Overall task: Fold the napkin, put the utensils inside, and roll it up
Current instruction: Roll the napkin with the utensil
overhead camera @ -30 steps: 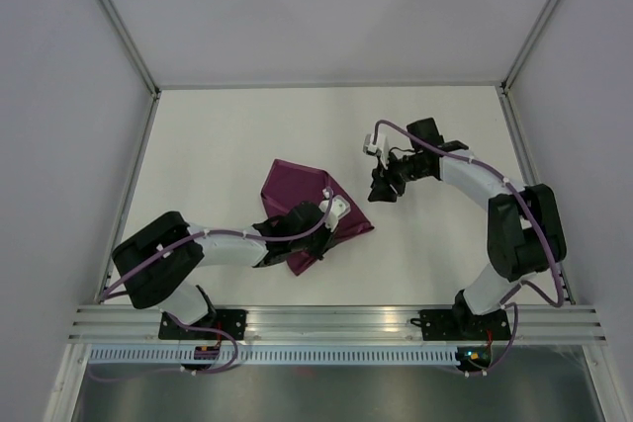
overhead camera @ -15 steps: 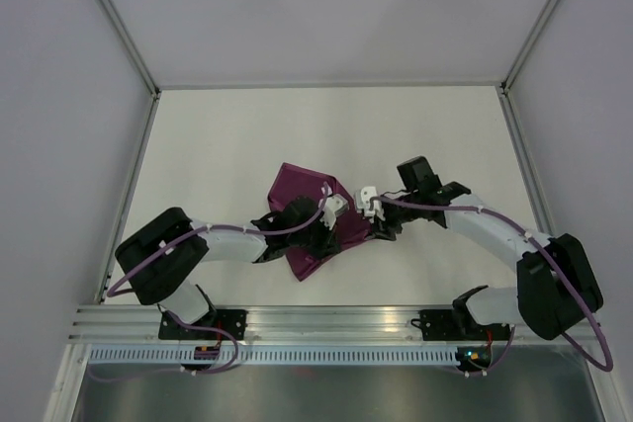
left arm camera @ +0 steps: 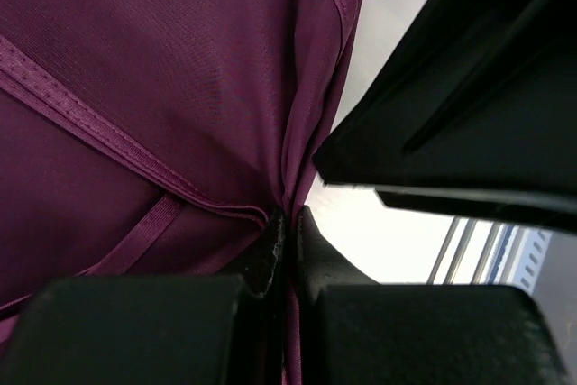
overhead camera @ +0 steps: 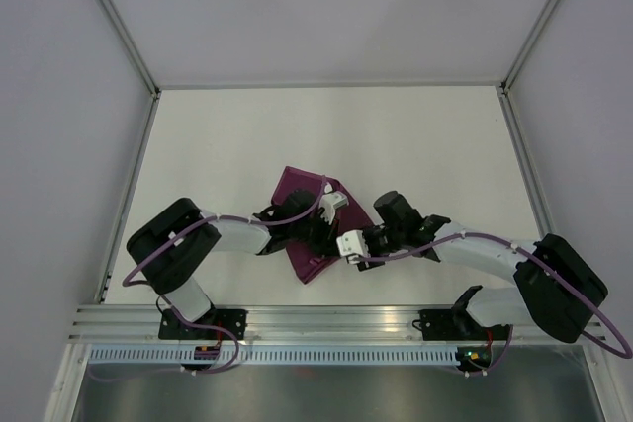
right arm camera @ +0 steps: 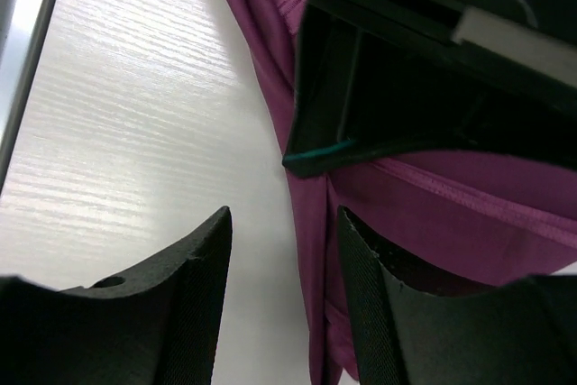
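Observation:
The dark magenta napkin (overhead camera: 300, 188) lies crumpled on the white table, between the two arms. My left gripper (overhead camera: 318, 234) is shut on a raised fold of the napkin (left arm camera: 162, 87), pinched between its fingertips (left arm camera: 270, 245). My right gripper (overhead camera: 336, 246) is open right beside it, low over the table. Its fingers (right arm camera: 200, 286) straddle the napkin's hanging edge (right arm camera: 311, 223) without touching it. The left gripper's black body (right arm camera: 433, 51) fills the top of the right wrist view. No utensils are in view.
The table (overhead camera: 218, 145) is white and walled by grey panels on three sides. A metal rail (overhead camera: 336, 321) runs along the near edge. The two grippers sit within a few centimetres of each other.
My right arm has swung from the back right down to the napkin's right edge, beside the left gripper. The left gripper, still holding the napkin, has shifted slightly right, dragging the cloth.

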{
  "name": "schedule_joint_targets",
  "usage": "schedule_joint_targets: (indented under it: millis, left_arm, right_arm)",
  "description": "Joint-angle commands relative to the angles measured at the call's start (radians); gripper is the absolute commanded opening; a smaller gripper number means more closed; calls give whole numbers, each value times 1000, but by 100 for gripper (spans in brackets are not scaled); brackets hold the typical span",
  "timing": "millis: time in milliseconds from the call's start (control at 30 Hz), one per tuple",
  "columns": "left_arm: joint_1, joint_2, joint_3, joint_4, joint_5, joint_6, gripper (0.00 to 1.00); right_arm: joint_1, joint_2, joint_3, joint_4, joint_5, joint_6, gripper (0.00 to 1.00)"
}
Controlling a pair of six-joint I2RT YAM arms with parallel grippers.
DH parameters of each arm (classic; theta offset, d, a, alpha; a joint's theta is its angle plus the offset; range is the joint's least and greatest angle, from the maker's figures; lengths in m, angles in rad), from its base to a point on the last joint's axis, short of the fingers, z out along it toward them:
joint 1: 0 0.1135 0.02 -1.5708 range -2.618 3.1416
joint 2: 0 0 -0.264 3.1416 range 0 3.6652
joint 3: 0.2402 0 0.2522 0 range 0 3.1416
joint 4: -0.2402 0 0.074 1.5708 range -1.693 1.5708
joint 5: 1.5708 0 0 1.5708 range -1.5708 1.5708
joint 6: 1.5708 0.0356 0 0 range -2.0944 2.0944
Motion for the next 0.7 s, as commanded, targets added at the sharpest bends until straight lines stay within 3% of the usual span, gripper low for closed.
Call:
schedule_joint_targets:
  millis: [0,300,667]
  left_arm:
    - [0,65,-1,-79,37,-25,2]
    - [11,84,5,-71,75,-31,2]
    - [35,102,13,-69,125,-34,2]
  right_arm:
    - [49,-27,-55,164,93,-3,57]
    - [155,13,-83,259,248,-14,56]
    - [190,60,-69,202,302,-72,45]
